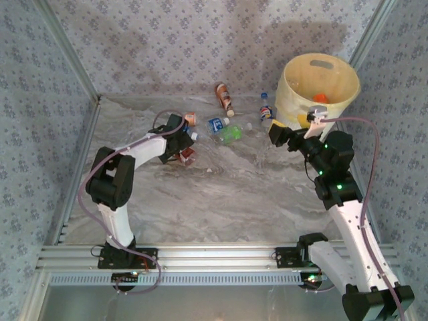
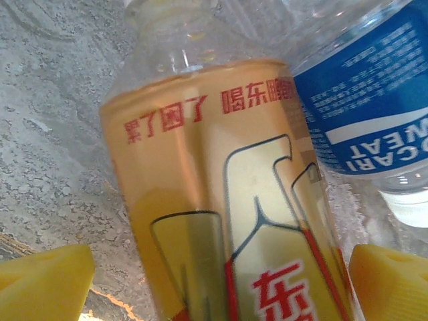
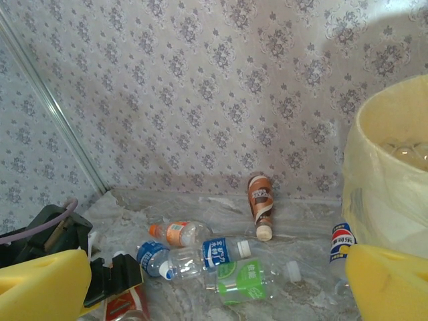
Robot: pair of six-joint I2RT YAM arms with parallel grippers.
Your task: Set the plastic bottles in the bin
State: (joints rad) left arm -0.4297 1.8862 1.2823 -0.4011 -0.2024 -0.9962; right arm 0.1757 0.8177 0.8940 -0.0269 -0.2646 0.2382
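Several plastic bottles lie on the marble tabletop. An orange-labelled bottle (image 2: pixel 221 200) with red characters lies between the yellow fingertips (image 2: pixel 40 281) of my left gripper (image 2: pixel 217 287), which is open and straddles it. A blue-labelled bottle (image 2: pixel 368 100) lies against its right side. In the top view my left gripper (image 1: pixel 182 148) is over a red-labelled bottle (image 1: pixel 188 156). My right gripper (image 1: pixel 277 134) hangs open and holds nothing, left of the pale yellow bin (image 1: pixel 317 90). The right wrist view takes in a brown bottle (image 3: pixel 259 204), a green one (image 3: pixel 244 281) and the bin (image 3: pixel 384 194).
More bottles lie between the arms: orange-labelled (image 1: pixel 190 119), blue-labelled (image 1: pixel 215 124), green (image 1: pixel 231 134), brown (image 1: pixel 225 97) and one beside the bin (image 1: pixel 266 107). An orange cap (image 1: pixel 321 97) shows inside the bin. Patterned walls close the table on three sides.
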